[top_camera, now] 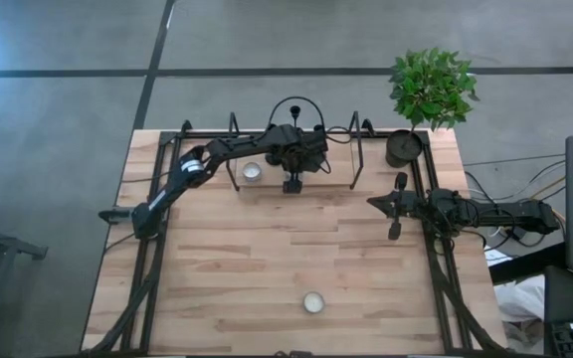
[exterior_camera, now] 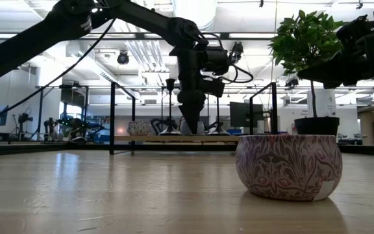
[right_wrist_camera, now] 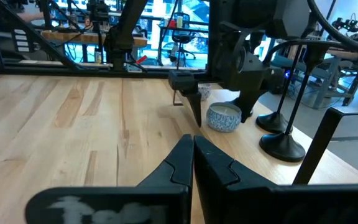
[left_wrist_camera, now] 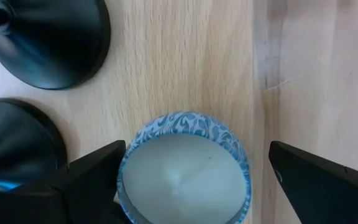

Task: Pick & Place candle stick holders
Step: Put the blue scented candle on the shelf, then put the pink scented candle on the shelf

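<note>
candle stick holders (left_wrist_camera: pixel 48 43) sit at upper left of the left wrist frame, just beside the left tool (left_wrist_camera: pixel 185 180), whose fingers stand apart around a blue patterned candle (left_wrist_camera: pixel 184 171); right tool (right_wrist_camera: pixel 193 163) is pressed together.

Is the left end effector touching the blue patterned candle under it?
Apart. The left wrist view shows the left end effector open, its fingers straddling the blue patterned candle, bare wood visible on one side.

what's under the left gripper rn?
A blue-patterned candle tin sits between the open left gripper fingers, white wax visible inside. Two candle stick holders' bases stand beside it. The wood beneath the tin is hidden.
</note>
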`<state>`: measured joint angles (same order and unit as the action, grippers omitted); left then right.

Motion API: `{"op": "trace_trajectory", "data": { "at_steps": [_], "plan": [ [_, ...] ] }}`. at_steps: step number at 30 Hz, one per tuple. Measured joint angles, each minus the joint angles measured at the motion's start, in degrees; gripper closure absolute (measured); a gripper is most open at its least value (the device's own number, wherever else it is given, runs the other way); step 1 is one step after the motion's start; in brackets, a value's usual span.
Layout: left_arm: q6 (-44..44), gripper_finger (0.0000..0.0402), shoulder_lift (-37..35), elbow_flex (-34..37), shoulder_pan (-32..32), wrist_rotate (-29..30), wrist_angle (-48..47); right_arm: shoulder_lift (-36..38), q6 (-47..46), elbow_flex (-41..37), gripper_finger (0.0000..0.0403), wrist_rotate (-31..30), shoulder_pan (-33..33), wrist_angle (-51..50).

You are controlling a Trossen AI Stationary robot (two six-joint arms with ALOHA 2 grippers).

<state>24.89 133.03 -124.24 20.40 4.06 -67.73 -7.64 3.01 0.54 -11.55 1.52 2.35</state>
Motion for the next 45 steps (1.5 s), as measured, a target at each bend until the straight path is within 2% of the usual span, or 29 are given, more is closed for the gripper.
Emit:
{"op": "trace_trajectory", "data": {
  "at_steps": [23, 45],
  "plan": [
    [0.9, 0.0002, -0.2, -5.3, -2.3, 8.5, -4.7, 0.0, 0.0, 0.0, 0.0394, 0.0, 0.0, 0.0],
    [-0.8, 0.0002, -1.0, -10.6, -5.7, 13.8, -9.2, 0.0, 0.0, 0.0, 0.0394, 0.0, 0.0, 0.0]
  ]
}}
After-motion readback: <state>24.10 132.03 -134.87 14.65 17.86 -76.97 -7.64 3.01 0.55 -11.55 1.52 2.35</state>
